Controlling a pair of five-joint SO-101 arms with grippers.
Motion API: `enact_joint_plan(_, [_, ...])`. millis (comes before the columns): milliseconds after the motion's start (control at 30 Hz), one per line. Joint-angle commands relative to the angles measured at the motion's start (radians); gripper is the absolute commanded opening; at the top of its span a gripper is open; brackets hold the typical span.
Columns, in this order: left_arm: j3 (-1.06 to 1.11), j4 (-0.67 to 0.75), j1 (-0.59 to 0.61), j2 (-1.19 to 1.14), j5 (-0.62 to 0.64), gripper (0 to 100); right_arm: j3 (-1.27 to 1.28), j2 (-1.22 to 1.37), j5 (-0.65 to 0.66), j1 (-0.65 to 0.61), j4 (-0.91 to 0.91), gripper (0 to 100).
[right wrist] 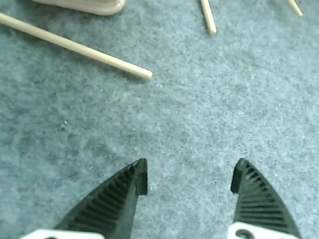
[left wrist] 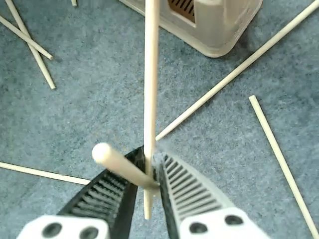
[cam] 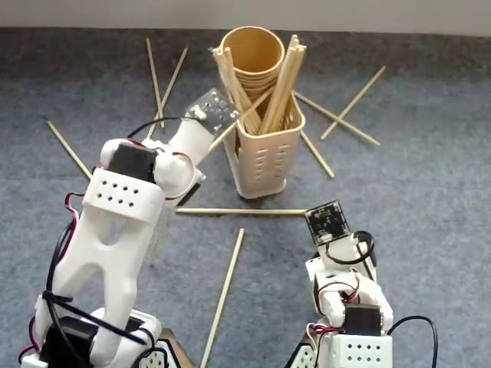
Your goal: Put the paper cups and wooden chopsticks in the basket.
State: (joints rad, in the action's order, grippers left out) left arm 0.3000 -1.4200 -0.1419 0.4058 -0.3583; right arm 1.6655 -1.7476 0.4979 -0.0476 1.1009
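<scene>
The cream basket [cam: 265,165] stands upright at the back centre, holding stacked paper cups [cam: 252,50] and several wooden chopsticks [cam: 282,80]. My left gripper [left wrist: 149,169] hovers over the carpet just left of the basket [left wrist: 219,25], shut on two crossed chopsticks. One is long [left wrist: 151,74] and points toward the basket; the other's blunt end [left wrist: 117,162] sticks out sideways. In the high view a slanted chopstick [cam: 230,130] leans from the left wrist to the basket rim. My right gripper [right wrist: 188,181] is open above bare carpet in front of the basket.
Loose chopsticks lie all around: one [cam: 242,211] flat before the basket, one [cam: 225,295] between the arms, others at the left [cam: 67,148], back left [cam: 156,73] and right [cam: 334,116]. The end of one [right wrist: 75,46] lies ahead of the right gripper.
</scene>
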Motion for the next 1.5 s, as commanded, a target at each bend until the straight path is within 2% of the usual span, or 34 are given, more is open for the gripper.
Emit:
enact_joint_plan(0, [-0.104,-0.026,0.018,0.031,-0.003,1,0.154,-0.001,-0.005,0.012,-0.024,27.5])
enact_joint_plan(233, [-0.275,-0.112,0.051,0.030,-0.003,1,0.154,-0.001,-0.005,0.010,-0.024,27.5])
enact_joint_plan(467, [-0.363,-0.112,0.088,0.030,-0.003,1,0.154,0.001,-0.005,-0.025,-0.021,27.5])
enact_joint_plan(600, [-0.294,-0.106,0.058,0.028,-0.008,1,0.154,0.001,-0.005,-0.025,-0.021,27.5])
enact_joint_plan(833, [-0.107,-0.112,-0.073,0.028,-0.146,1,0.154,0.001,-0.005,-0.025,-0.021,27.5])
enact_joint_plan(933, [-0.038,-0.115,-0.091,0.028,-0.212,1,0.154,0.001,-0.005,-0.025,-0.021,27.5])
enact_joint_plan(1067, [0.027,-0.157,-0.090,0.028,-0.288,1,0.154,0.001,-0.005,-0.025,-0.021,27.5])
enact_joint_plan(1200, [0.096,-0.163,-0.081,0.028,-0.301,1,0.154,0.001,-0.005,-0.025,-0.021,27.5])
enact_joint_plan(1467, [0.113,-0.170,0.053,0.028,-0.301,1,0.154,0.001,-0.005,-0.025,-0.021,27.5])
